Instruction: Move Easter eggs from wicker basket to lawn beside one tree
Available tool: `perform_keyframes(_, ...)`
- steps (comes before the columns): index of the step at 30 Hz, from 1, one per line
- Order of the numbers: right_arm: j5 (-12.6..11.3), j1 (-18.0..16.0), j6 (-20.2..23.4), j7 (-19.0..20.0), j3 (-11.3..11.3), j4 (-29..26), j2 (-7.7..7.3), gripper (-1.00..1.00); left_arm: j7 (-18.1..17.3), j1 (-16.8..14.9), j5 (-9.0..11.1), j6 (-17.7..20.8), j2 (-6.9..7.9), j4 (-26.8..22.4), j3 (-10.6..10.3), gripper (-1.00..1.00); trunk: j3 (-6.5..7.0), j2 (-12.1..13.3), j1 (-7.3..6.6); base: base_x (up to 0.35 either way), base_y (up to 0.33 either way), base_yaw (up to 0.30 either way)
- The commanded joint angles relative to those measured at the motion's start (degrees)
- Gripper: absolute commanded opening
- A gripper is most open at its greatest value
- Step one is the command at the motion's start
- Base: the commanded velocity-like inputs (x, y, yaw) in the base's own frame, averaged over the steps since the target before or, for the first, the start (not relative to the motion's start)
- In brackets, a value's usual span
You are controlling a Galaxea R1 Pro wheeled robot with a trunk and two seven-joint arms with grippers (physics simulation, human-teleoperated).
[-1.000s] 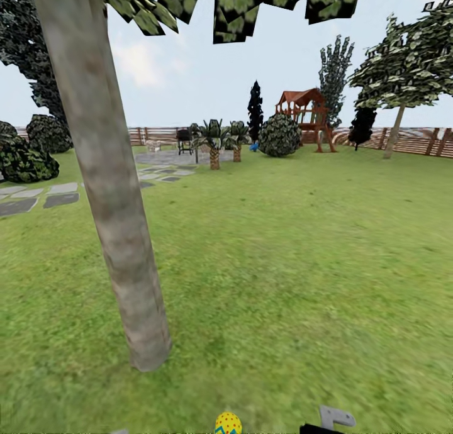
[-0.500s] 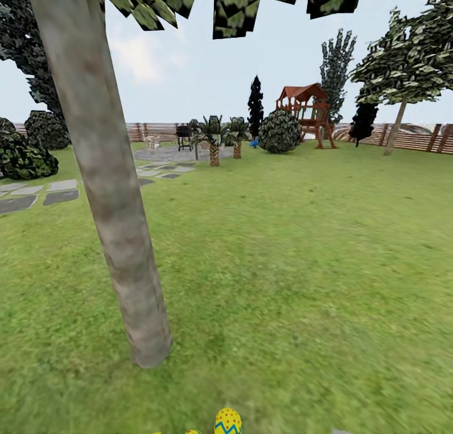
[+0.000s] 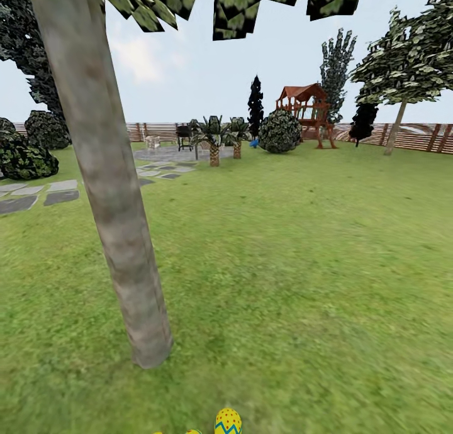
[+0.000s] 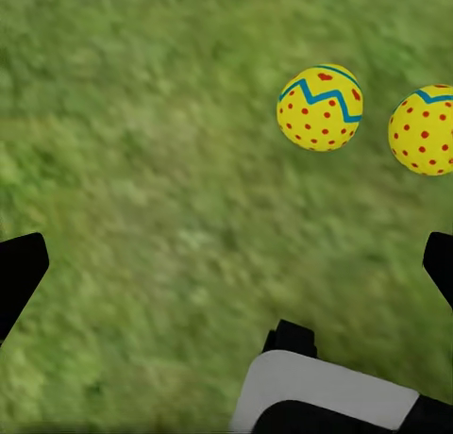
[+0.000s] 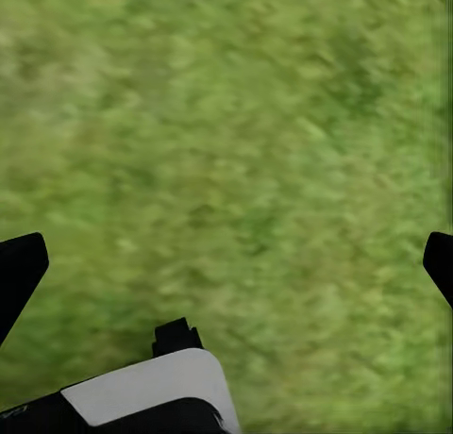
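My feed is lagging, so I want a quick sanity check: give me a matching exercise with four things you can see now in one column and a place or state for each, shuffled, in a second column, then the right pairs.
Things
1. tree
2. Easter eggs
3. left pincer
4. red playset

Places or states
A. open over the grass, holding nothing
B. far off by the wooden fence
C. lying on the lawn, yellow with red dots
D. leaning trunk rising from the grass close in front

Pairs: 1-D, 2-C, 3-A, 4-B
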Motion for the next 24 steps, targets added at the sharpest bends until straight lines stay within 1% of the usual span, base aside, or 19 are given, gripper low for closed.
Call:
perform_keyframes(1,-0.2,0.0,0.1,-0.5,0.5,0.0,-0.07,1.0,0.2,0.0,0.4,-0.2,0.01,0.1,-0.4,1.0,0.1,0.3,-0.21,0.0,0.0,0.0)
perform_keyframes(3,-0.2,0.0,-0.4,-0.5,0.5,0.3,-0.09,1.0,0.2,0.1,0.4,-0.2,0.03,0.2,-0.4,1.0,0.46,1.1,-0.65,0.0,0.0,0.0)
perform_keyframes(9,-0.2,0.0,-1.1,-0.6,0.5,3.4,-0.04,1.0,0.2,1.8,0.4,-0.1,0.03,0.4,-0.4,1.0,1.53,3.6,-1.97,0.0,0.0,0.0)
perform_keyframes(19,0.3,0.0,-1.3,-0.5,0.7,5.6,0.01,1.0,0.2,3.3,0.5,0.0,0.02,0.4,-0.4,1.0,3.33,7.6,-4.17,0.0,0.0,0.0)
perform_keyframes(24,0.4,0.0,-1.3,-0.5,0.9,8.8,0.1,1.0,0.2,4.7,0.5,0.1,0.01,0.4,-0.4,1.0,4.23,9.6,-5.26,0.0,0.0,0.0)
